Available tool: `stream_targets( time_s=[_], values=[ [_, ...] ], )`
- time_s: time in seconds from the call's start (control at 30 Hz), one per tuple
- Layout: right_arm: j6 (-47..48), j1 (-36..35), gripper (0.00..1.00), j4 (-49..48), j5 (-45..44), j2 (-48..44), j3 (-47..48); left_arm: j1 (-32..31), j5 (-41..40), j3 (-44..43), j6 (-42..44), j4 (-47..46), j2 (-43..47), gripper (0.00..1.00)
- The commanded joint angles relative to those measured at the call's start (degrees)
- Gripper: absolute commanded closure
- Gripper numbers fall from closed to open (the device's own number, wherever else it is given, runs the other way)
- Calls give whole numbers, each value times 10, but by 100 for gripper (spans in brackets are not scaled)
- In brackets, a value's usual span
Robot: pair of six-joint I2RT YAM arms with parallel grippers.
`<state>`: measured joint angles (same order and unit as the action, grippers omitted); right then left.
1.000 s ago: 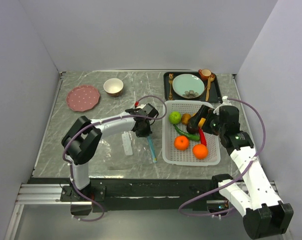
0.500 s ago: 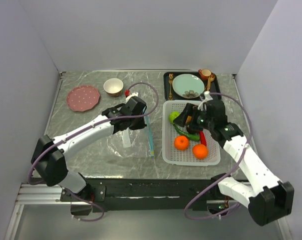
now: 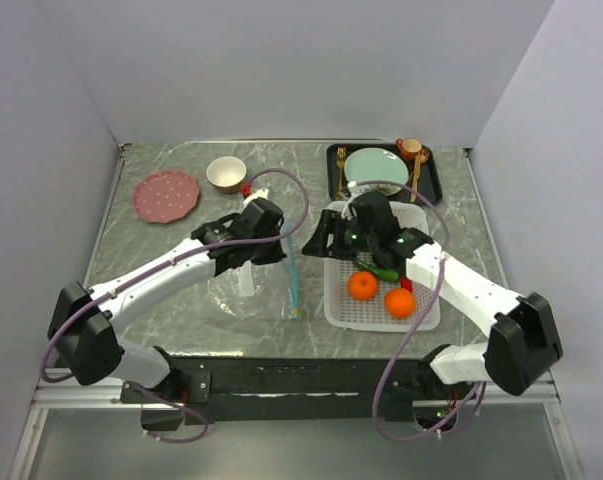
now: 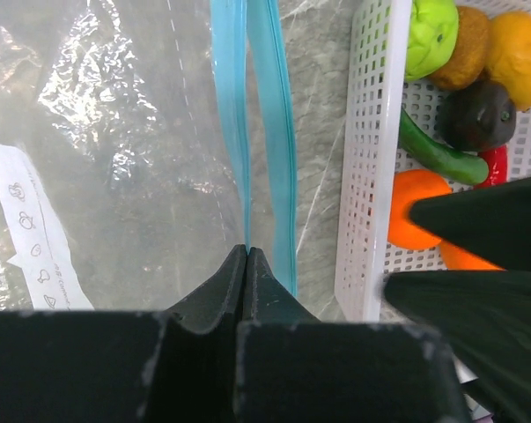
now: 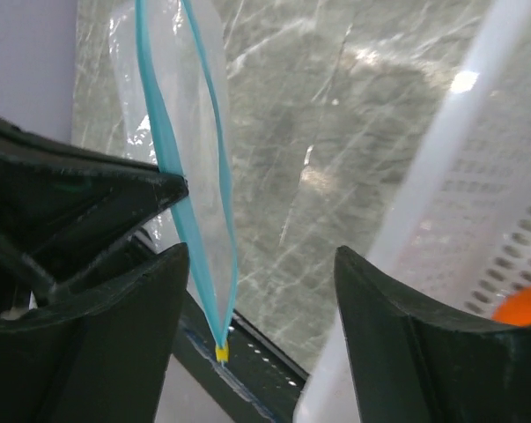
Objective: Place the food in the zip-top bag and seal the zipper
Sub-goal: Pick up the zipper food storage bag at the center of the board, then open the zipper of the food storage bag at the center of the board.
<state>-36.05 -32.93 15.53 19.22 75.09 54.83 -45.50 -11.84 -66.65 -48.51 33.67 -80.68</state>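
Note:
My left gripper is shut on one side of the teal-blue zipper, holding the mouth of the clear zip-top bag apart. The other strip hangs free beside it. In the top view the left gripper sits near the middle of the bag's zipper. My right gripper is open between the bag and the basket. In its own view the right gripper straddles the zipper, gripping nothing. The food lies in the basket: a green apple, oranges, a dark round one, a green pepper and a red chili.
The white mesh basket stands right of the bag. Behind it is a black tray with a teal plate, a cup and gold cutlery. A pink plate and a small bowl sit at the back left.
My right gripper has swung left from over the basket to the bag's mouth and narrowed somewhat. The left arm has risen while keeping its hold on the zipper.

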Motion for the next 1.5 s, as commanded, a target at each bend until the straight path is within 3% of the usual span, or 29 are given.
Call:
stream_targets(
  time_s=[0.0, 0.4, 0.5, 0.67, 0.73, 0.8, 1.2, 1.47],
  values=[
    [-11, -26, 28, -28, 0, 36, 53, -2, 10, -10, 13, -11, 24, 99],
    [-17, -42, 34, -48, 8, 115, 77, -2, 16, -19, 18, -12, 28, 99],
    [-17, -43, 53, -53, 13, 129, 82, -1, 29, -12, 16, -24, 35, 99],
    [-18, -43, 70, -62, 7, 137, 82, -2, 16, -17, 16, -9, 39, 99],
    [-21, -43, 88, -62, 1, 140, 82, -1, 10, -19, 17, -3, 44, 99],
    [-19, -43, 94, -60, -1, 148, 87, -1, -3, -23, 16, 3, 47, 99],
    [-23, -43, 100, -62, -48, 195, 129, 22, -93, -44, 5, 75, 69, 99],
    [-39, -43, 100, -70, -71, 240, 150, 62, -95, -33, 2, 105, 100, 99]
  ],
)
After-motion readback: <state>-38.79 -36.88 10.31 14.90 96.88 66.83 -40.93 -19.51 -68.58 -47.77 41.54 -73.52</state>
